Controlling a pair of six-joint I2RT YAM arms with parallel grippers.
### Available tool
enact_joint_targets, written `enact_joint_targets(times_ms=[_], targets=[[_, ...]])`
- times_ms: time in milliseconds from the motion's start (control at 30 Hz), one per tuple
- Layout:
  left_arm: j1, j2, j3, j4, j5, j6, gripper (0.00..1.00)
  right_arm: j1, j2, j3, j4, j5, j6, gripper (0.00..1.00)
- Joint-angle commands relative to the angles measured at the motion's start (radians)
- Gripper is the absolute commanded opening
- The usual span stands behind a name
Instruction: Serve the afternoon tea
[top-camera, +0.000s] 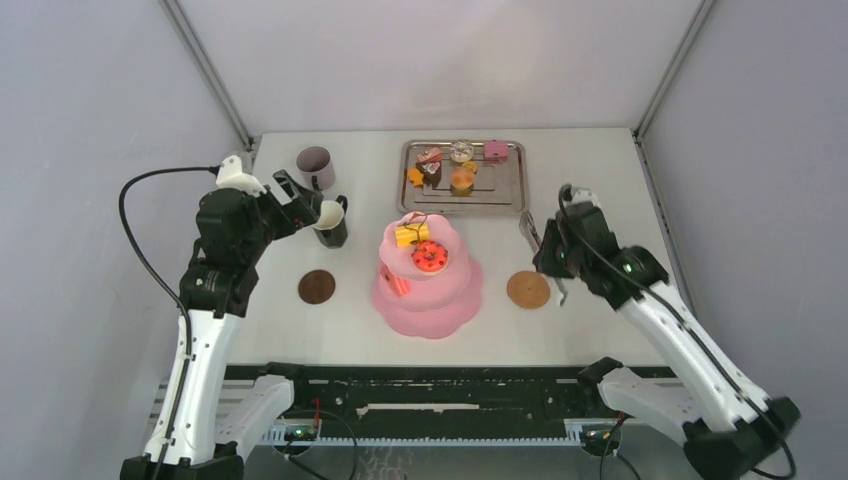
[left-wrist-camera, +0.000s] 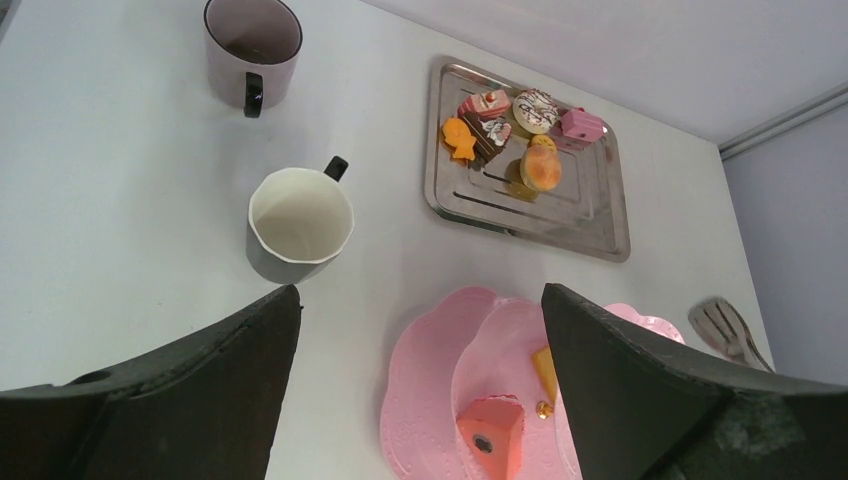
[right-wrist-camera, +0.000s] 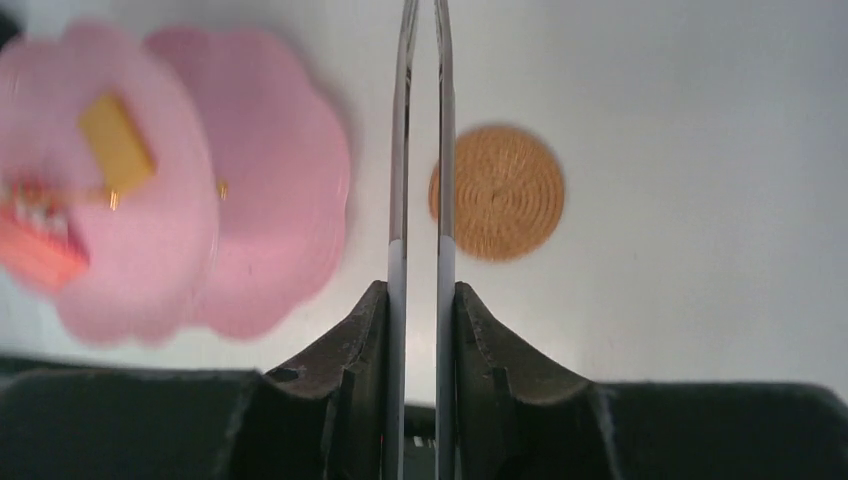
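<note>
The pink three-tier stand (top-camera: 428, 300) stands mid-table with a yellow cake (top-camera: 410, 234), a red round cake (top-camera: 431, 257) and an orange wedge (top-camera: 397, 283) on its tiers. Several more toy cakes (top-camera: 450, 168) lie on the steel tray (top-camera: 510, 205). My left gripper (top-camera: 300, 205) is open just left of the black mug (top-camera: 332, 224), with nothing between its fingers; the mauve mug (top-camera: 315, 165) is behind it. My right gripper (top-camera: 548, 255) is shut on metal tongs (top-camera: 528, 228), right of the stand. In the right wrist view the tongs' blades (right-wrist-camera: 400, 150) run up from the gripper (right-wrist-camera: 421, 290).
A dark brown coaster (top-camera: 316, 286) lies left of the stand and a tan coaster (top-camera: 528, 289) right of it, below the tongs. In the left wrist view the black mug (left-wrist-camera: 298, 225), mauve mug (left-wrist-camera: 252, 50) and tray (left-wrist-camera: 600, 215) lie ahead.
</note>
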Motion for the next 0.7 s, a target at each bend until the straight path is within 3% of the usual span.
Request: enact_joint_targets(times_ms=[0, 300, 667], targets=[[0.008, -0.009, 0.006, 0.030, 0.003, 0.000, 0.94, -0.197, 0.174, 0.081, 0.344, -0.154, -0.079, 0.35], [0.009, 0.018, 0.034, 0.014, -0.019, 0.018, 0.94, -0.250, 0.550, 0.328, 0.454, -0.342, -0.132, 0.45], [0.010, 0.060, 0.065, 0.006, -0.041, 0.025, 0.94, -0.296, 0.757, 0.391, 0.583, -0.488, -0.032, 0.53]])
